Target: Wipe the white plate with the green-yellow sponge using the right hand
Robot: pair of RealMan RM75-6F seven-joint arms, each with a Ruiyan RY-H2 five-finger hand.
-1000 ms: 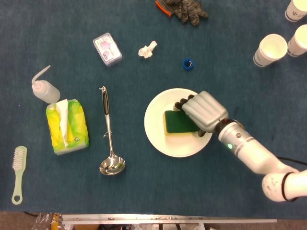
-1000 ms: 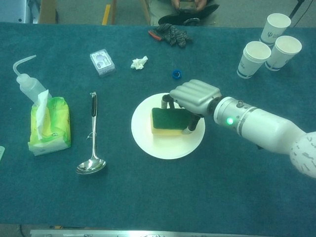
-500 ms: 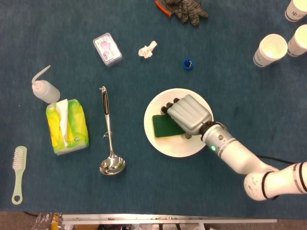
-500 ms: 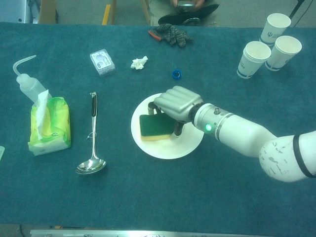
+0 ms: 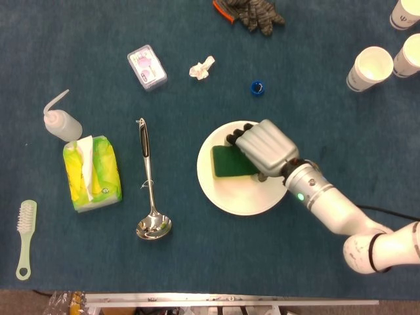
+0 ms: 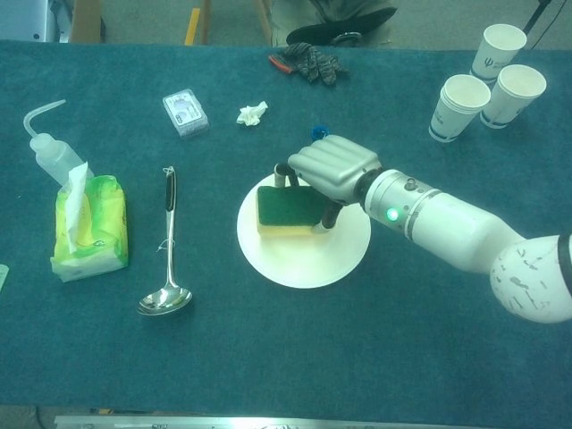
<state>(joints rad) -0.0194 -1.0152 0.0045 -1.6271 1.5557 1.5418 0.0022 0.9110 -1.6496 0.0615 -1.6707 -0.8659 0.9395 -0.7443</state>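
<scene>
Fingers [image 6: 288, 172] of right hand [image 6: 334, 168] grasp spongy rectangular green-yellow sponge [image 6: 288, 211] | on round glossy white plate [image 6: 299, 264]

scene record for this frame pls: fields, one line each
surface: table with dark teal cloth
plate: white plate, centre right of the cloth
sponge: green-yellow sponge, green face up, lying on the plate's upper left part
right hand: right hand grips the sponge from above, fingers curled over it
left hand: not in view
left of plate: ladle, tissue pack, squeeze bottle, small brush
far side: small box, crumpled paper, blue cap, gloves
far right: paper cups
</scene>
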